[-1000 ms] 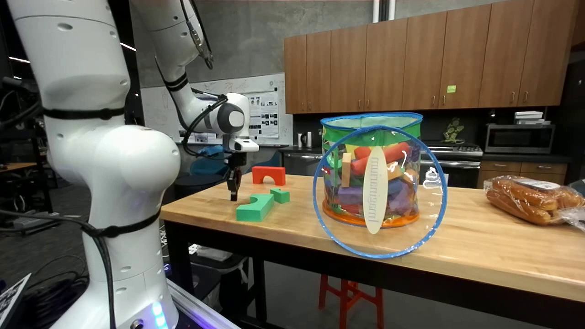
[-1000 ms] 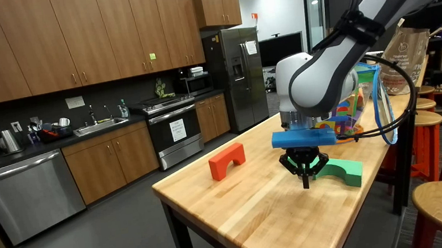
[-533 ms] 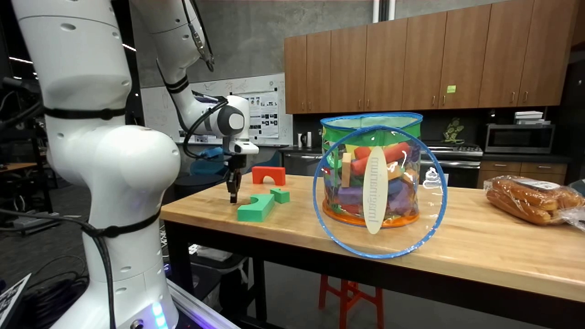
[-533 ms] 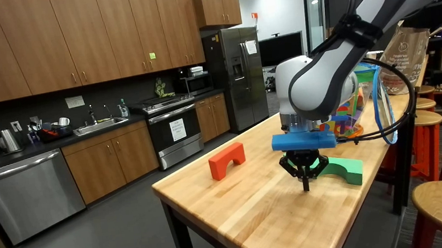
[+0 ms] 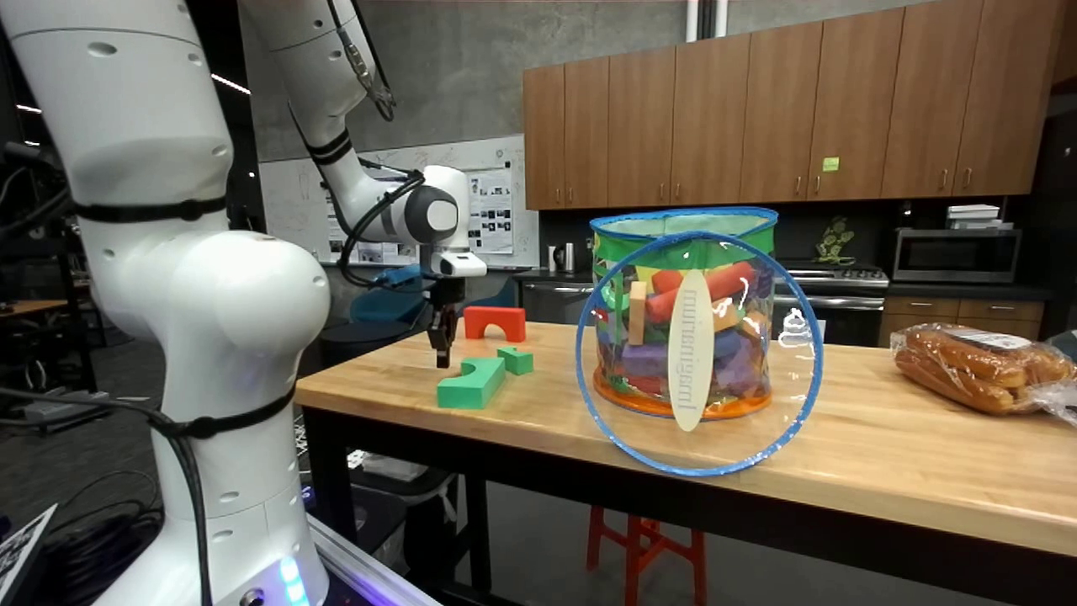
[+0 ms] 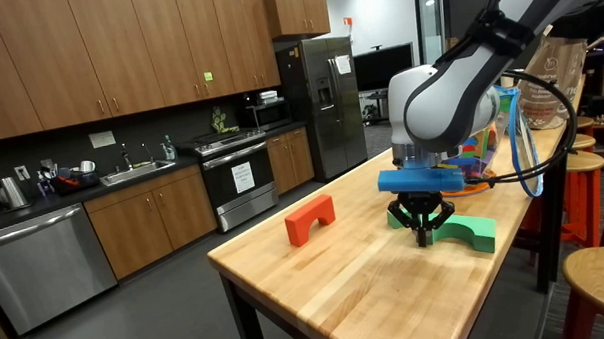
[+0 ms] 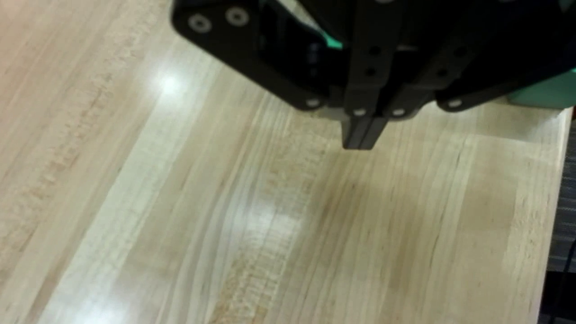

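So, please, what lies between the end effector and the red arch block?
Only bare wooden tabletop lies between the end effector and the red arch block; an exterior view shows it.

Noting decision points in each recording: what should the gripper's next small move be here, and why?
I'd probably open the jaws before going lower: the gripper is shut with nothing in it, near the larger green block, so it could likely only push that block, not grasp it.
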Robot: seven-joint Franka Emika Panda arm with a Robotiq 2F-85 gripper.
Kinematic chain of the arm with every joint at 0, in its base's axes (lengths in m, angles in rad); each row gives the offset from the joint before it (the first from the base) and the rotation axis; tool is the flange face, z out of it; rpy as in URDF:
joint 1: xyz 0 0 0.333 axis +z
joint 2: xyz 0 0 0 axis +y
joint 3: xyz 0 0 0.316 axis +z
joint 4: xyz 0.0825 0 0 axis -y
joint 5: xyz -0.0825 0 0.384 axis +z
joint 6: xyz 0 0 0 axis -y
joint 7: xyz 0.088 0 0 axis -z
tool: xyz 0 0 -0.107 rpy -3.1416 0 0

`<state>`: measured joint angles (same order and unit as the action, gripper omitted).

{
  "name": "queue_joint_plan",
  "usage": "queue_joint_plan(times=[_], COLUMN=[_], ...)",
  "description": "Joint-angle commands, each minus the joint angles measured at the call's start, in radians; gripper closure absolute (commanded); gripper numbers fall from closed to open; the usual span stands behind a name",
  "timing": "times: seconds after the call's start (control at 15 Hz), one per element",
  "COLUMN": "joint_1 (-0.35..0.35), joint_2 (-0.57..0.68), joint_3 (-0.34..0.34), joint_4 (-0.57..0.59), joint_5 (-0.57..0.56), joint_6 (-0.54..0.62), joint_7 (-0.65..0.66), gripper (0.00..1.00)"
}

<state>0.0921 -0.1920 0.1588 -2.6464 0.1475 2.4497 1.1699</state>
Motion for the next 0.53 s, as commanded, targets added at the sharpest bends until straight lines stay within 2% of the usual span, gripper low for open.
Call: queue_joint_plan(times=[0.0,0.47], joint_1=[-0.021,-0.058], joint_2=[-0.098,-0.241], joint_3=[-0.016,-0.020], joint_4=[-0.074,-0.182], joint_5=[0.023,0.058], joint_6=[0.023,0.027], joint_7=[0.017,0.067], gripper=[0.70,0.24])
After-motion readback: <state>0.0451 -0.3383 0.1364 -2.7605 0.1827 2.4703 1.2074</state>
